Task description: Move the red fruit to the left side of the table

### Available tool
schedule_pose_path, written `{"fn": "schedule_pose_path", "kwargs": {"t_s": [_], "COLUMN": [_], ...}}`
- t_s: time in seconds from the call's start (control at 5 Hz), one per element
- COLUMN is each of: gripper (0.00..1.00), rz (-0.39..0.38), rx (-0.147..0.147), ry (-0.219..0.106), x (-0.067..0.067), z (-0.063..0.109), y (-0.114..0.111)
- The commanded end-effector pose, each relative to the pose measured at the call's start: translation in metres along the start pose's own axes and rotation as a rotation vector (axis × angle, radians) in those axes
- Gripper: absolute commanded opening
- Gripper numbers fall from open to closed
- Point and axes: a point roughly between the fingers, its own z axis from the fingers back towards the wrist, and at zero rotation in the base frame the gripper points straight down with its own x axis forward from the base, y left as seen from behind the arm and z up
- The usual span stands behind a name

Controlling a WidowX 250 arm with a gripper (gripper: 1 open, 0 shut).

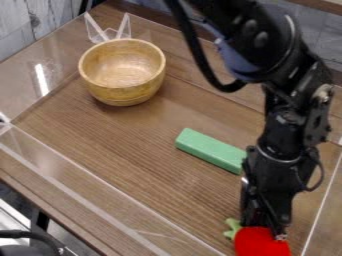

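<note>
View: the single camera, looking down on our wood-grain tabletop (120,165)
Red fruit (259,243): at the tabletop's near edge, towards the right corner, leafy top to its left
Gripper (261,220): right over the fruit; we cannot tell whether its fingers pinch it
Green block (211,150): just beside the arm
Wooden bowl (122,72): near the far left corner
Done: reaching the fruit, we judge
Left: securing, carrying leftward, releasing

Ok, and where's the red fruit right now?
In the camera view, the red fruit is at the bottom edge, right of the middle, just below the black gripper, nearer us than the green block.
</note>
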Motion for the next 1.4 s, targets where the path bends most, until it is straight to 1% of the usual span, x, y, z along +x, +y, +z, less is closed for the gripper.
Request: {"fn": "schedule_pose_path", "kwargs": {"t_s": [0.0,0.2,0.4,0.6,0.8,1.0,1.2], "gripper": [1.00,1.00,1.00,0.00,1.00,0.00,0.00], "rz": [-0.046,-0.107,-0.013,0.067,0.161,0.178,0.196], "rx": [0.020,0.028,0.028,0.019,0.014,0.017,0.022], "ry": [-0.011,0.012,0.017,0.013,0.009,0.010,0.012], "x": [0.006,0.009,0.012,0.013,0.015,0.010,0.006], "z": [0.015,0.019,0.020,0.018,0.018,0.026,0.031], "y": [-0.006,-0.018,-0.026,-0.032,-0.035,-0.031,-0.025]}}
